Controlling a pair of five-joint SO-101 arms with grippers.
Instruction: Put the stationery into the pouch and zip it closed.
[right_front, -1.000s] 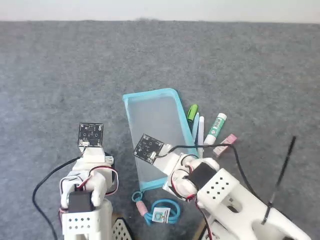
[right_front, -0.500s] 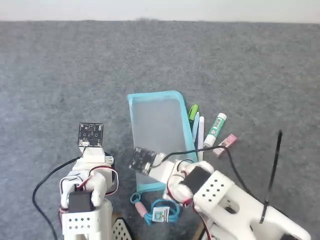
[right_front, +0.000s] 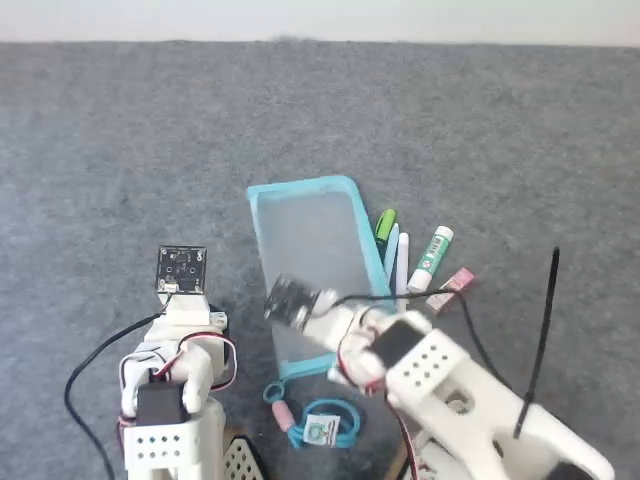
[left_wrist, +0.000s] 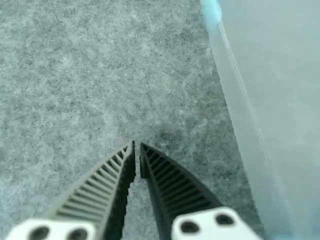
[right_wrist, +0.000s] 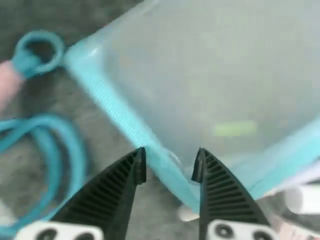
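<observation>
Straddling the near edge of the pouch (right_wrist: 210, 75), the spread right gripper (right_wrist: 170, 156) has been swung across, the pouch nudged on the tabletop (right_front: 120, 130). The stationery (right_front: 402, 256) is left outside, alongside it; the left gripper (left_wrist: 137, 146) is pressed together.

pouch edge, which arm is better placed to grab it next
Right. The right gripper is open astride the pouch edge, while the left gripper is shut over carpet beside it.
</observation>
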